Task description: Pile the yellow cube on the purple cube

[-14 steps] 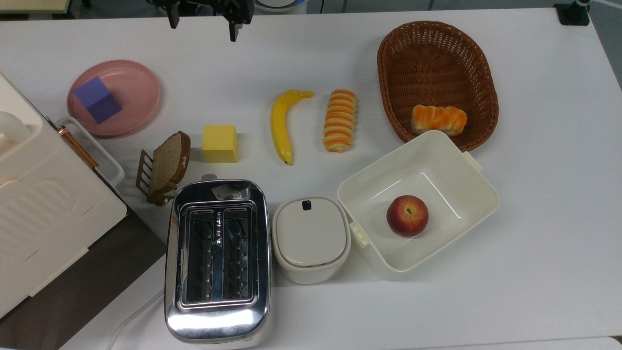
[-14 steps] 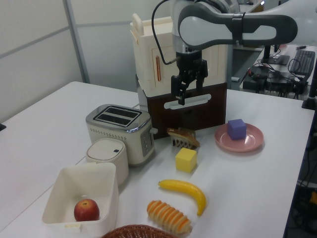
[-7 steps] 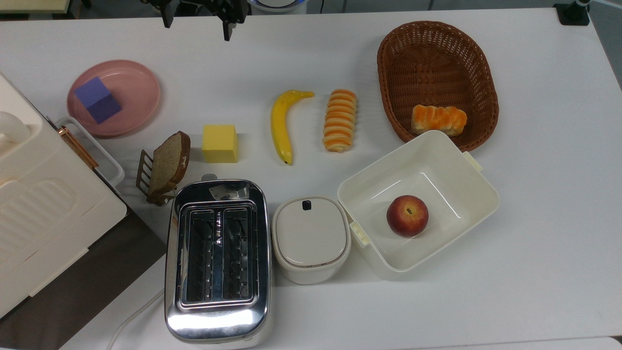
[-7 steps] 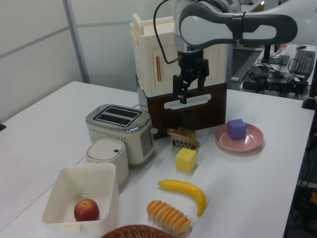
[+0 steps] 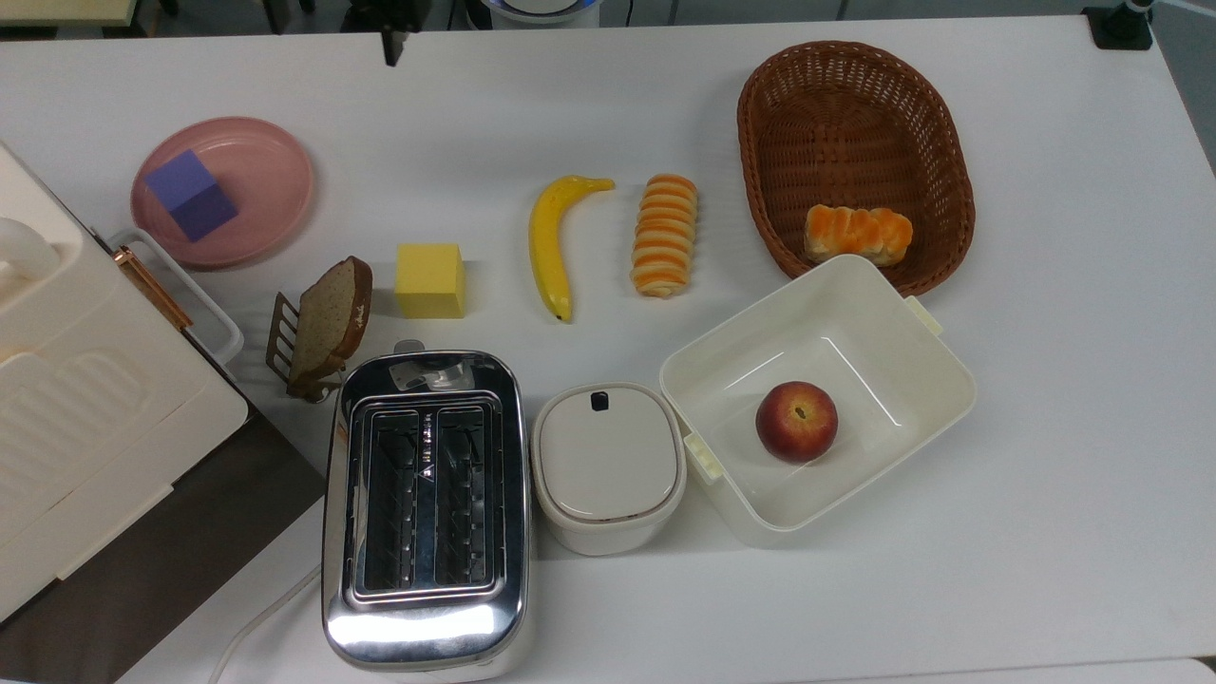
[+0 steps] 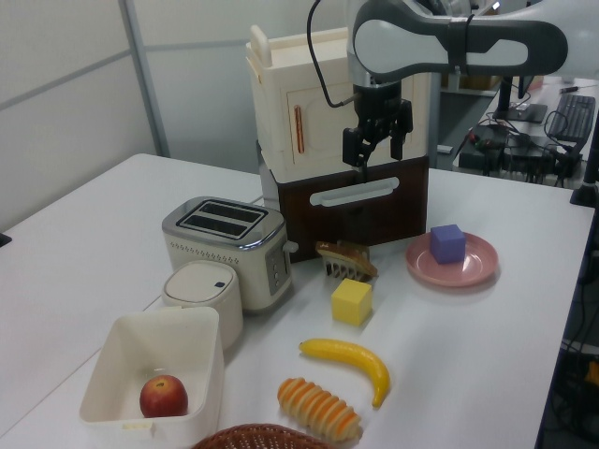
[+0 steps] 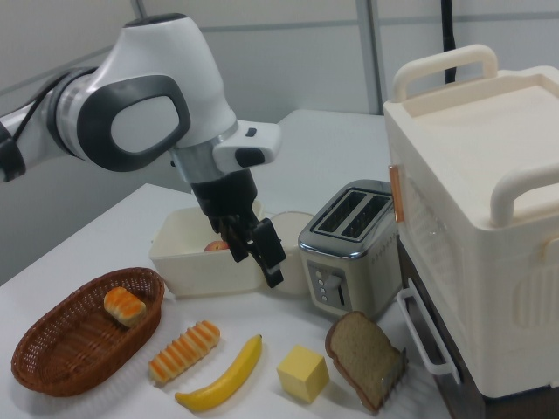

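The gripper (image 6: 376, 150) hung high in the upper middle of the left view, jaws spread and empty. Low in the centre of the left view, the yellow cube (image 6: 352, 301) sat on the white worktop (image 5: 1045, 332), between the bread slice (image 5: 330, 321) and the banana (image 5: 553, 242). The purple cube (image 5: 192, 195) rested on the pink plate (image 5: 271, 180) in the top view's upper left.

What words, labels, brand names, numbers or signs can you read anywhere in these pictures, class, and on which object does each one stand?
None can be read.
The toaster, the white lidded container, the yellow cube, the purple cube and the gripper carry no legible text.
Dark marks on the toaster's front panel are too small to read.
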